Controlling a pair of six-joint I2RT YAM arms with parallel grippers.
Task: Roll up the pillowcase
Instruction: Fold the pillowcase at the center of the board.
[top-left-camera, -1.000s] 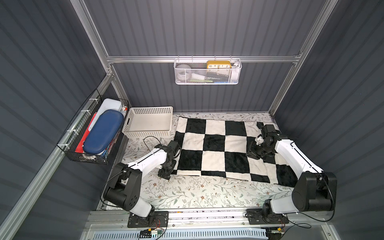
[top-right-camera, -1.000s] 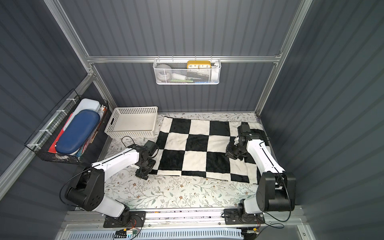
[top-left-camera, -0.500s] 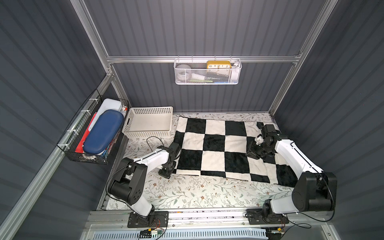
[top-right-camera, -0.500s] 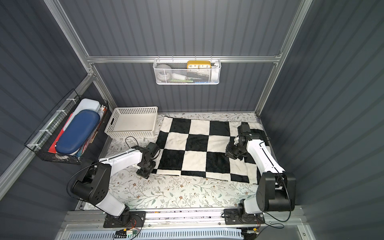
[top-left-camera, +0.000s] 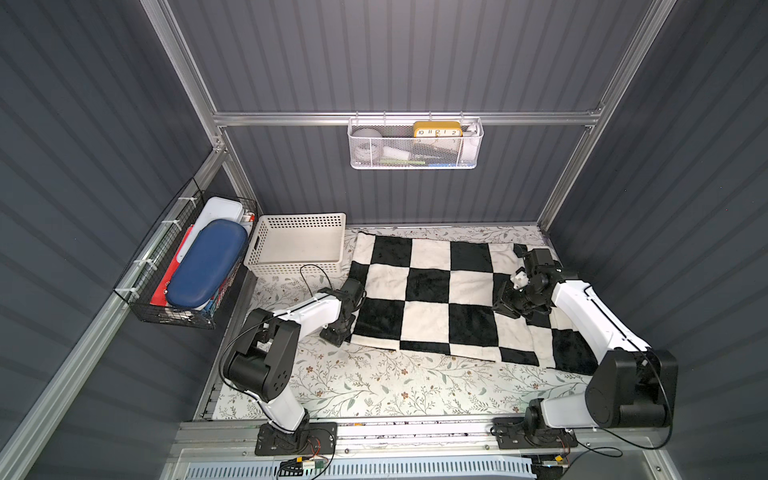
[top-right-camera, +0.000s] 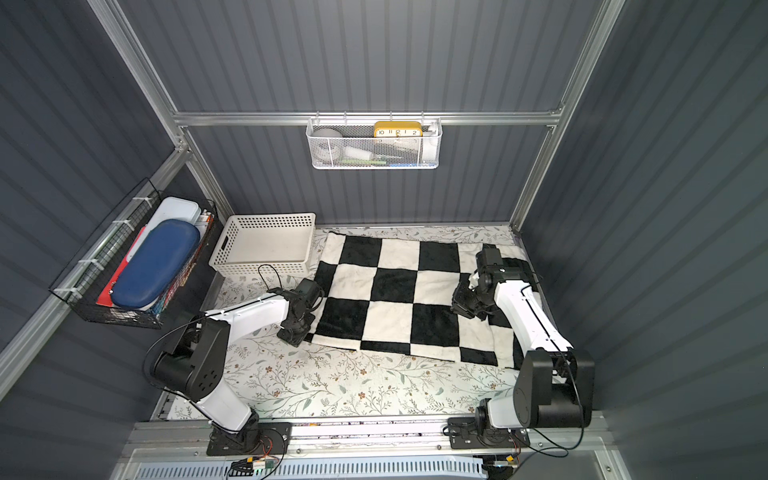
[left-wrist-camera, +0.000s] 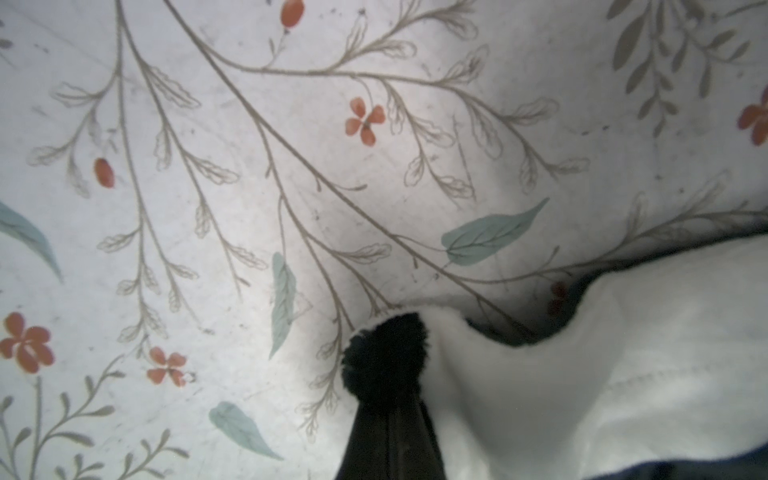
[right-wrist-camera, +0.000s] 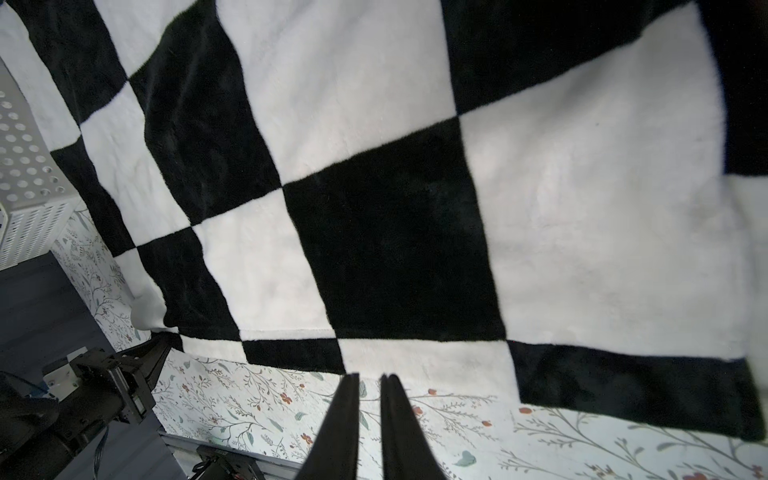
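Note:
The black and cream checkered pillowcase (top-left-camera: 436, 291) (top-right-camera: 395, 291) lies spread flat on the floral table covering. Its right end is folded over under my right arm. My left gripper (top-left-camera: 337, 334) (top-right-camera: 296, 336) is low at the near left corner and shut on it. The left wrist view shows a black plush tuft pinched at the tips of that left gripper (left-wrist-camera: 386, 374), with cream cloth (left-wrist-camera: 623, 374) bunched beside it. My right gripper (top-left-camera: 505, 309) (top-right-camera: 463, 307) hovers over the right part of the pillowcase (right-wrist-camera: 374, 208). That right gripper (right-wrist-camera: 370, 378) has only a narrow slit between its fingers, and nothing is in the slit.
A cream perforated basket (top-left-camera: 291, 266) (top-right-camera: 257, 266) stands at the back left, close to the pillowcase's far left corner. A black wire rack (top-left-camera: 166, 316) with a blue case hangs on the left wall. A white mesh basket (top-left-camera: 415, 158) hangs on the back wall. Floral covering (top-left-camera: 395, 382) lies bare along the front.
My left gripper has closed on the pillowcase's near left corner, and the left arm's elbow has swung inward and toward the back. The right arm has not moved.

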